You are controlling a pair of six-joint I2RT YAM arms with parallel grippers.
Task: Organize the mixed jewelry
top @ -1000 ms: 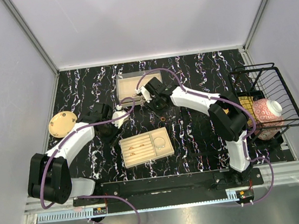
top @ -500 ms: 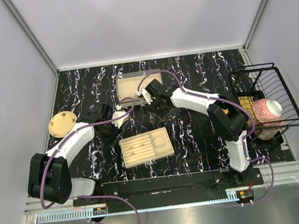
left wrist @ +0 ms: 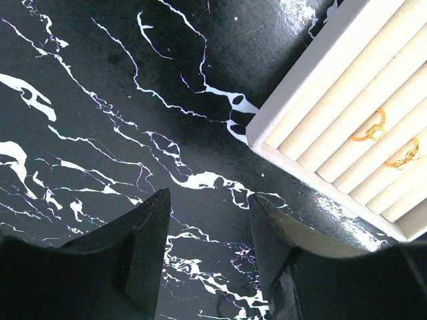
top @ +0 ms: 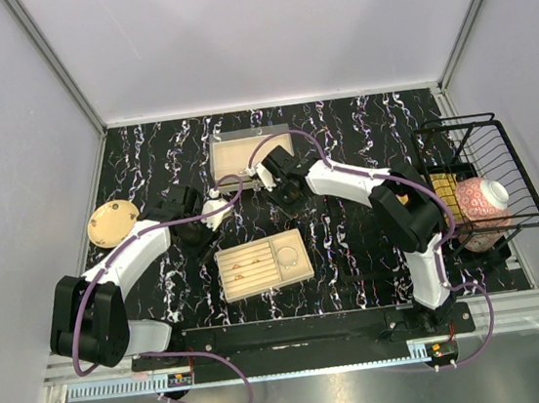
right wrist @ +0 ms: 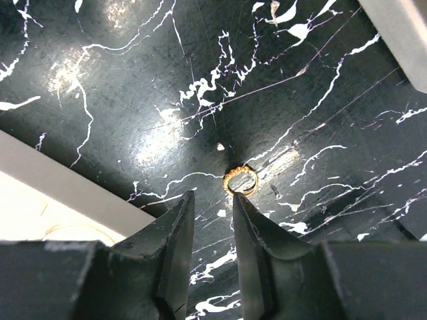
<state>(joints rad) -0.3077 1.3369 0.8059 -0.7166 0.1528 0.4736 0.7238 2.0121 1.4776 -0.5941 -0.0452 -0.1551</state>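
The right arm's black two-finger gripper [right wrist: 211, 199] is hovering low over the black, white-veined marble tabletop [right wrist: 133, 80]. Its jaws are standing only narrowly apart and gripping nothing. A small gold ring [right wrist: 241, 180] is lying flat on the marble at one o'clock from the jaw gap, right at one fingertip [right wrist: 238, 200]. Whether the two are touching cannot be told. A beige tray edge [right wrist: 60, 190] is showing at eight o'clock.

The left arm's black gripper [left wrist: 208, 200] is hanging over bare marble with its jaws moderately apart and empty. At two o'clock from it, the beige ridged tray [left wrist: 320, 113] is holding three thin gold pieces [left wrist: 371, 127] in its grooves.
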